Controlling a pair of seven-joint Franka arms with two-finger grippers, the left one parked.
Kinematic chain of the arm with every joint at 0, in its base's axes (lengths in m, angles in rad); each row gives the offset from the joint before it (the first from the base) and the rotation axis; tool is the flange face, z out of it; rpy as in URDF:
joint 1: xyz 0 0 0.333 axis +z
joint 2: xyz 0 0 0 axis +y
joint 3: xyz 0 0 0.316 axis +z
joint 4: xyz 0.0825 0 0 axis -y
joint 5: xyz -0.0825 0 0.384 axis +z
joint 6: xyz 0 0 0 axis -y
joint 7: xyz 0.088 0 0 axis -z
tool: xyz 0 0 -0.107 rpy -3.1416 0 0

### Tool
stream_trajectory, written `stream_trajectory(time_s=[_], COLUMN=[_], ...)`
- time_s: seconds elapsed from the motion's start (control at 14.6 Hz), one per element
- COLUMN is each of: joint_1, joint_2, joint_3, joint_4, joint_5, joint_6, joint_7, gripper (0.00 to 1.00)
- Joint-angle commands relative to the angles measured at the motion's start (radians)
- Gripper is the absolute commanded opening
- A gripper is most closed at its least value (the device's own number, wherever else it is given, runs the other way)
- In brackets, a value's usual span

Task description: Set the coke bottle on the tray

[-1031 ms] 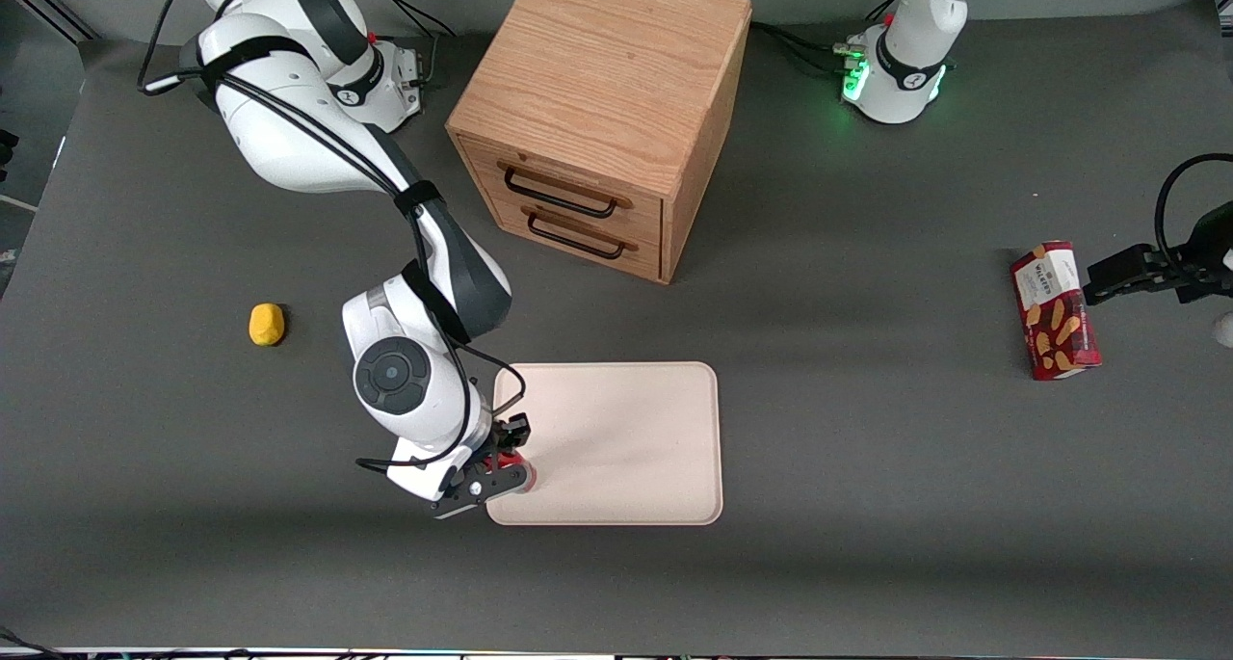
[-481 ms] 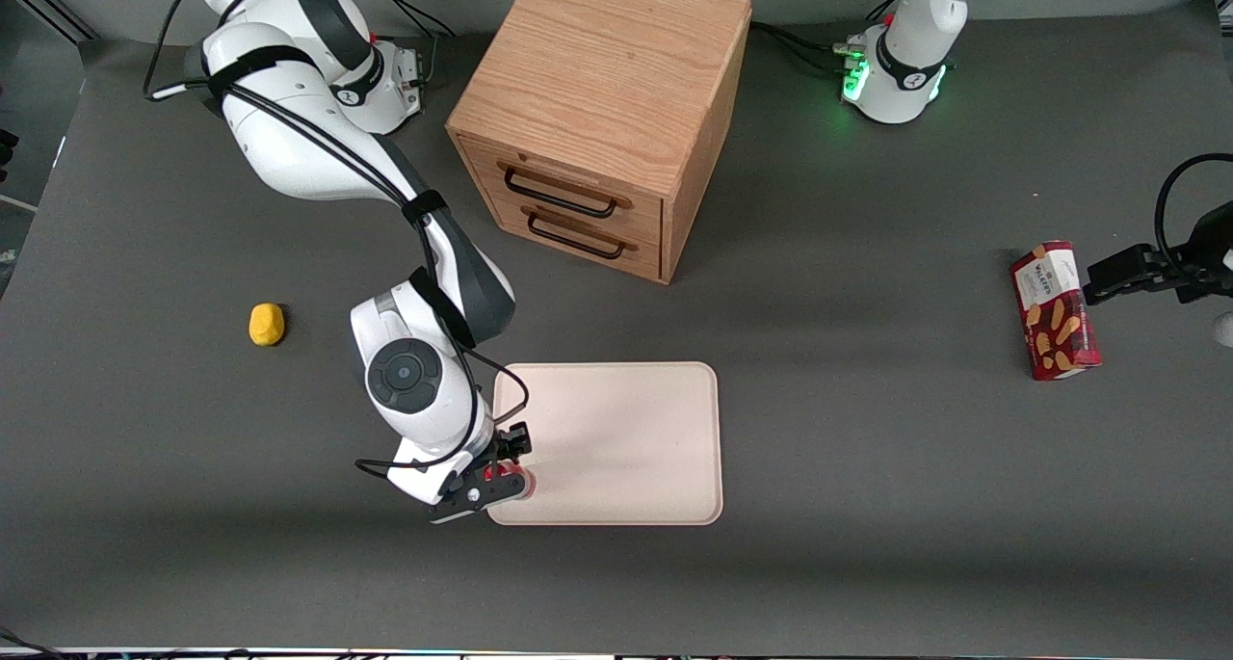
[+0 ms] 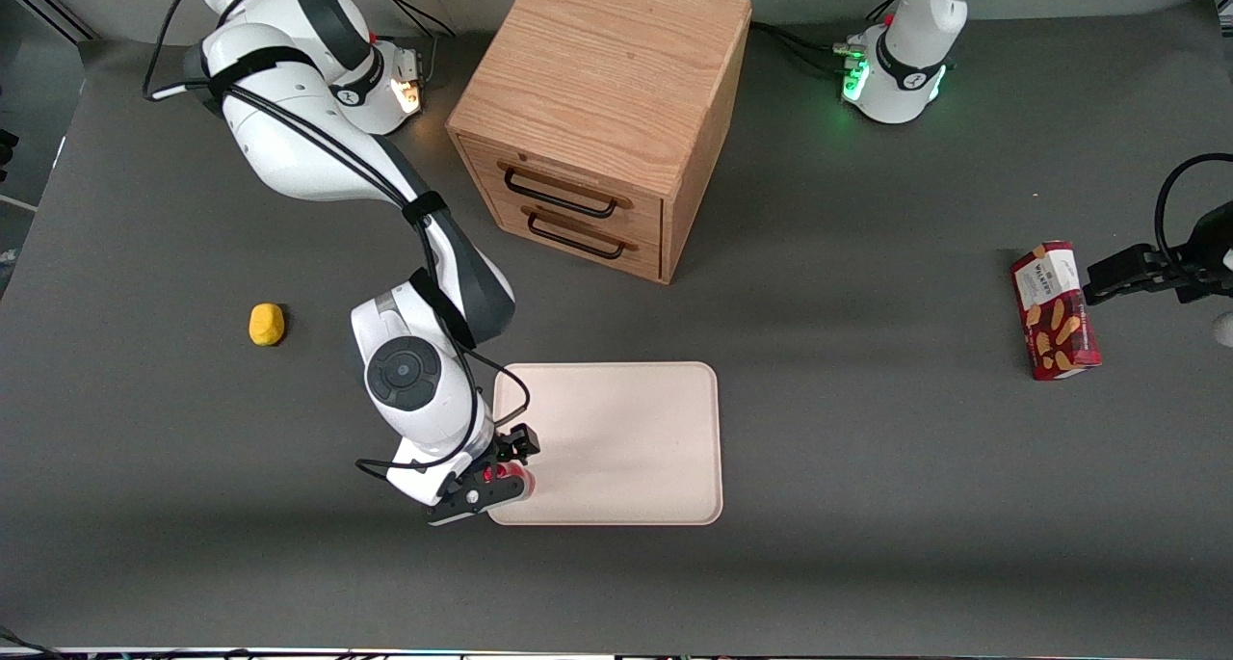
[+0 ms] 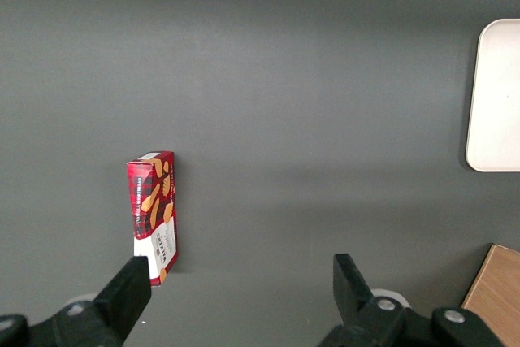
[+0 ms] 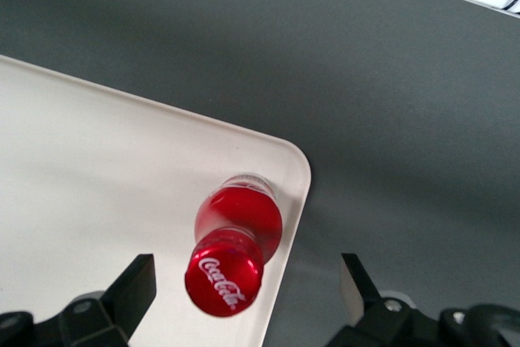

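The coke bottle (image 3: pixel 509 474) is small and red with a red cap and white script. It stands upright on the tray (image 3: pixel 616 443), at the tray corner nearest the front camera at the working arm's end. The tray is flat, pale cream-pink, with rounded corners. My right gripper (image 3: pixel 499 471) is straight above the bottle. In the right wrist view the gripper (image 5: pixel 245 286) is open, with one finger on each side of the bottle (image 5: pixel 231 258) and a gap to each. The bottle's base sits just inside the tray rim (image 5: pixel 296 176). The tray edge also shows in the left wrist view (image 4: pixel 497 95).
A wooden two-drawer cabinet (image 3: pixel 602 120) stands farther from the front camera than the tray. A yellow lump (image 3: pixel 267 324) lies toward the working arm's end. A red biscuit box (image 3: pixel 1055 310) lies toward the parked arm's end, also in the left wrist view (image 4: pixel 153 205).
The wrist has shifted slightly over the tray corner. The bottle stays at the same corner of the tray.
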Motion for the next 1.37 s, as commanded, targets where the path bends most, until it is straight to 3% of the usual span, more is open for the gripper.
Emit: stream_trajectory(time_s=[0.0,0.21,0.34,0.55,0.76,1.03,1.31], joint_1=[-0.013,-0.050,-0.096,-0.098,-0.099,-0.096,-0.098], joint_2=[-0.098,-0.265,-0.417,-0.623,-0.802,-0.987,-1.134], joint_3=[0.010,0.006,-0.018,-0.130,-0.222,-0.335,-0.354], joint_4=[-0.053,-0.181,-0.345,-0.516,-0.661,-0.807,-0.919], joint_5=[0.013,0.091,0.184,0.272,0.274,0.274,0.217], joint_6=[-0.069,-0.152,-0.152,-0.215,-0.282,-0.358,-0.368], joint_7=[0.099,0.189,0.175,0.172,0.166,-0.023,-0.089], gripper=[1.00,1.00,1.00,1.00,1.00,1.00,1.00])
